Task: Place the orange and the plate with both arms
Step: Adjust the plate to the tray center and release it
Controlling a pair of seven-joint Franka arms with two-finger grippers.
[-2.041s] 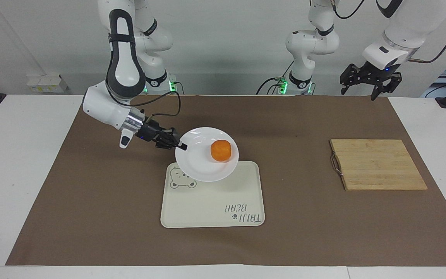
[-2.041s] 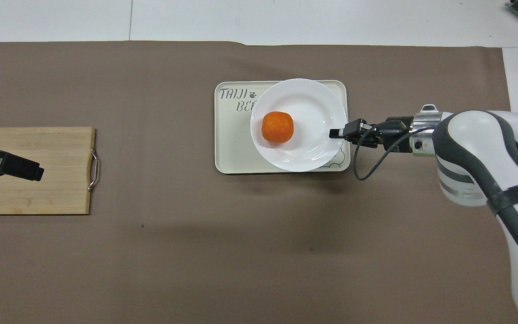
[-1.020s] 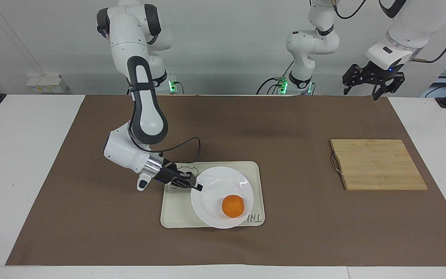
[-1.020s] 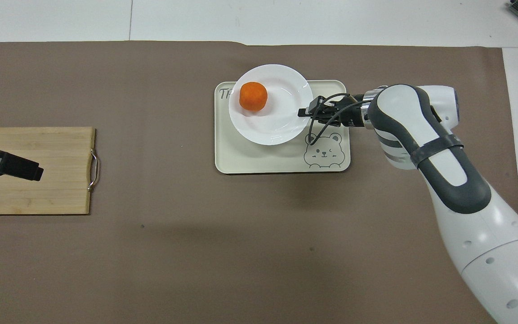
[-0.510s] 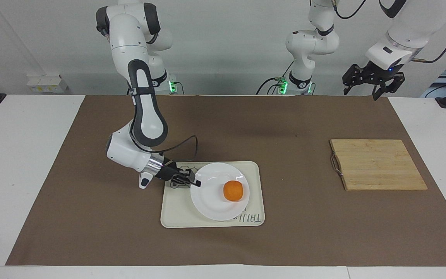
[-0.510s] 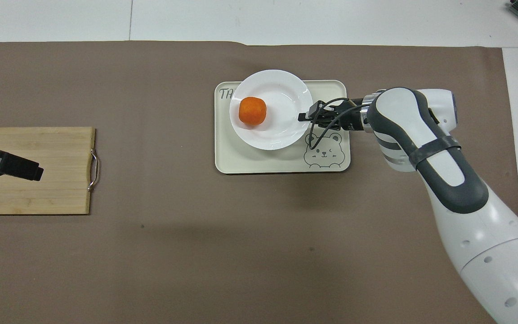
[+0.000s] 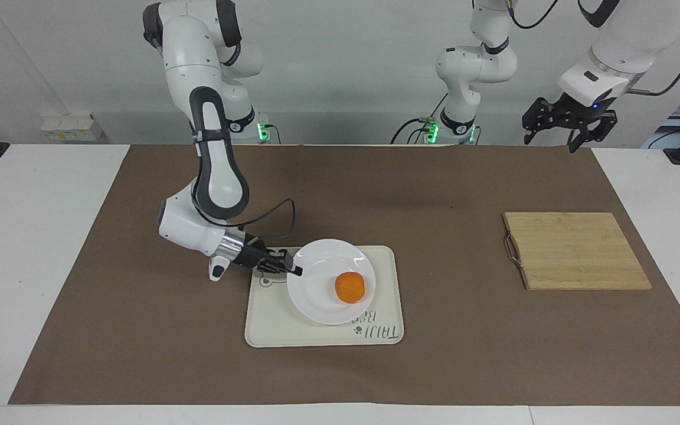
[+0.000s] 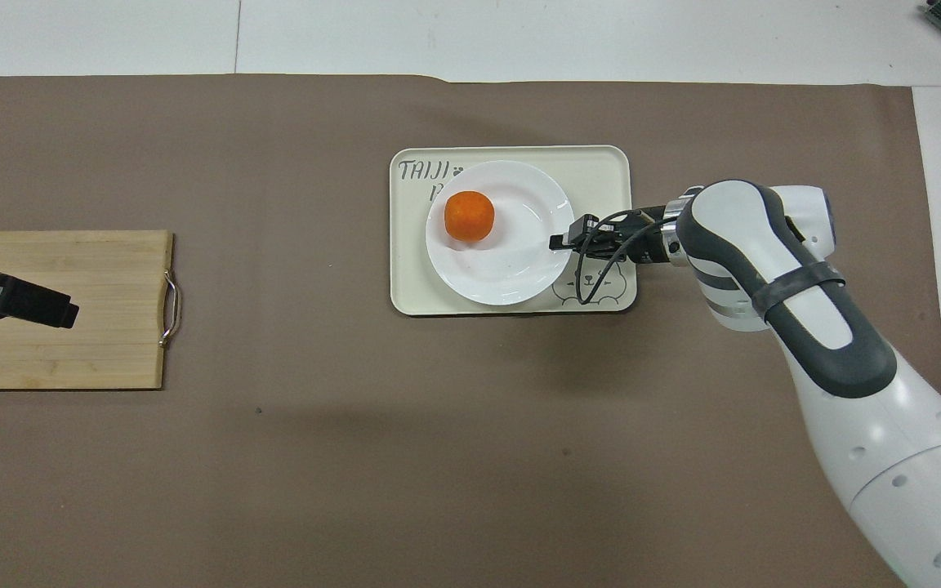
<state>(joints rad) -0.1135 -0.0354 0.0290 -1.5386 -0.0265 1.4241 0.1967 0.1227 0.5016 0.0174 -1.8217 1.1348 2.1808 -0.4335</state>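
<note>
The white plate [image 7: 319, 289] [image 8: 511, 261] lies over the cream tray [image 7: 381, 295] [image 8: 601, 167] with the bear drawing. On the plate rests the orange [image 7: 350, 287] [image 8: 470, 216]. My right gripper [image 7: 296, 271] [image 8: 556, 242] is shut on the plate's rim, at the side toward the right arm's end of the table. I cannot tell whether the plate rests on the tray or hangs just above it. My left gripper [image 7: 570, 127] [image 8: 62, 313] hangs open and high over the wooden cutting board's end of the table, holding nothing.
A wooden cutting board [image 7: 576, 251] [image 8: 54, 309] with a metal handle lies toward the left arm's end of the table. A brown mat [image 7: 434, 189] covers most of the white table.
The right gripper carried the plate with the orange out over the tray's outer edge, then drew it back and lower toward the tray's middle. The left arm has waited.
</note>
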